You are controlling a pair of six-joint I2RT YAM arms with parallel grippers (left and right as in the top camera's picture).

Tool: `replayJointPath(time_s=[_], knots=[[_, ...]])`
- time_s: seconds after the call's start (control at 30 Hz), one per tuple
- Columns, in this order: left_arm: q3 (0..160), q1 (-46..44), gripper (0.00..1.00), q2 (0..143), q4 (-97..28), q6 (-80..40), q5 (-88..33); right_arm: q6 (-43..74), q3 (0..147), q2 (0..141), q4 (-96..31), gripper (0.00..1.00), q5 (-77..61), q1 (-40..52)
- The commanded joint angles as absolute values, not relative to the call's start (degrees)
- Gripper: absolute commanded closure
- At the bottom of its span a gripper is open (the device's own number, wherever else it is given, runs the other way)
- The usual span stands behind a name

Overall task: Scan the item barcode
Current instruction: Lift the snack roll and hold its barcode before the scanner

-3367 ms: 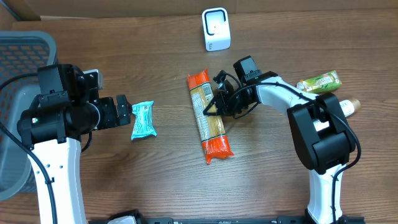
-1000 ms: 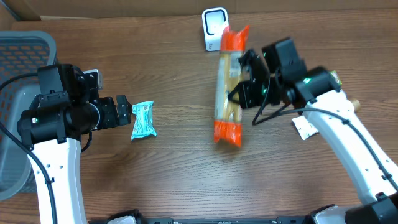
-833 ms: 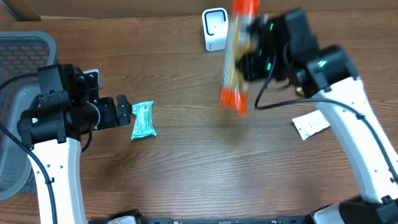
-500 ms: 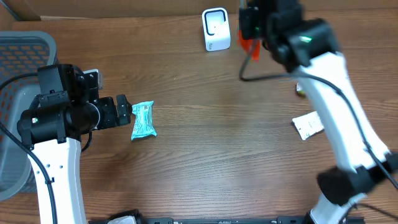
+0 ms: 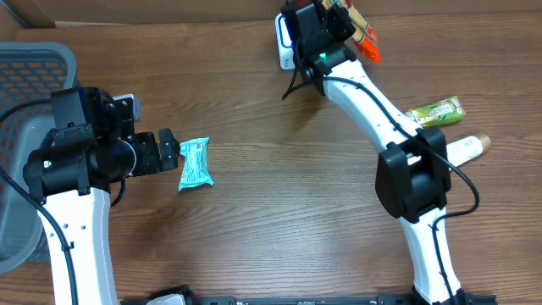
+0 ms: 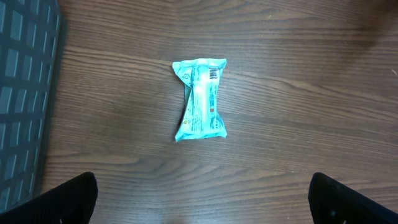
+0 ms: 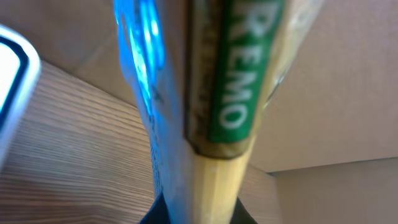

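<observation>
The right arm reaches to the far edge of the worktop (image 5: 271,254), and the right pincer (image 5: 330,19) is clenched on the long pasta packet (image 7: 214,93). The wrist view is filled by that packet, with its green label up close and the dark pincer base tight against it at the bottom. From above, only the packet's orange end shows beside the arm, just right of the white scanner (image 5: 292,42). Whether the barcode faces the scanner, I can't tell from here. On the other side, the left pincer (image 5: 167,151) hangs released, jaws wide, just beside a teal snack packet (image 6: 200,99) lying flat. A grey basket (image 5: 25,76) sits at the left edge. A green packet (image 5: 434,111) and a pale bottle (image 5: 471,147) lie to the right.
</observation>
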State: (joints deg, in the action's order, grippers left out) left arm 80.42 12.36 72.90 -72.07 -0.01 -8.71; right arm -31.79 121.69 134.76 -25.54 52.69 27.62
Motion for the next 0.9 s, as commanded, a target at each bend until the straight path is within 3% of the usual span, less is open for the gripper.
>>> replayJointPath(time_s=[0.0,0.57,0.87], knots=[[81.5,12.0,0.00,72.8,-72.0,0.2,-8.4,-42.4,123.5,137.4,-20.7,0.96,60.8,27.8],[81.5,12.0,0.00,72.8,-72.0,0.2,-8.4,-47.2,123.4,144.8,-17.5,0.96,67.3,28.1],[81.5,12.0,0.00,72.8,-72.0,0.2,-8.4,-49.7,123.4,144.8,-9.0,0.96,71.9,28.5]])
